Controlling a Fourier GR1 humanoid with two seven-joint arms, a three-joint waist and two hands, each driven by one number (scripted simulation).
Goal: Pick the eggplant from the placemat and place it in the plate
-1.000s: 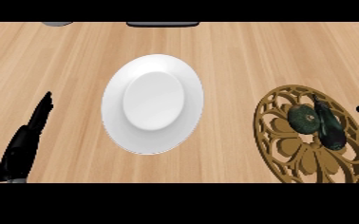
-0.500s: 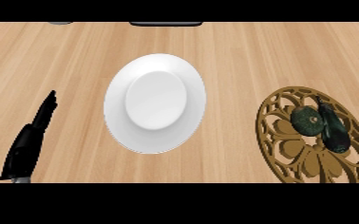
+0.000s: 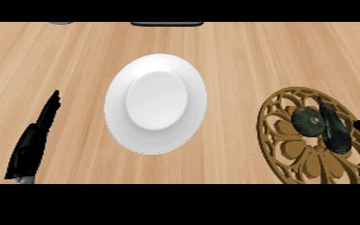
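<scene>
You are looking down on a light wooden counter [image 3: 246, 52] with the grain running up the view. A white plate [image 3: 119, 119] lies at its centre with nothing on it. At the right edge sits a round openwork placemat [image 3: 285, 143] in a brown-gold colour, partly cut off by the frame. The left hand [image 3: 35, 138] shows at the lower left, resting on edge with fingers straight, held together, pointing up the view and holding nothing; it is well apart from the plate. The eggplant [image 3: 335, 128] lies on the placemat, dark and elongated, with a separate rounded dark-green thing beside it. A dark item [image 3: 166, 24] and a grey one [image 3: 61, 23] sit at the far edge.
</scene>
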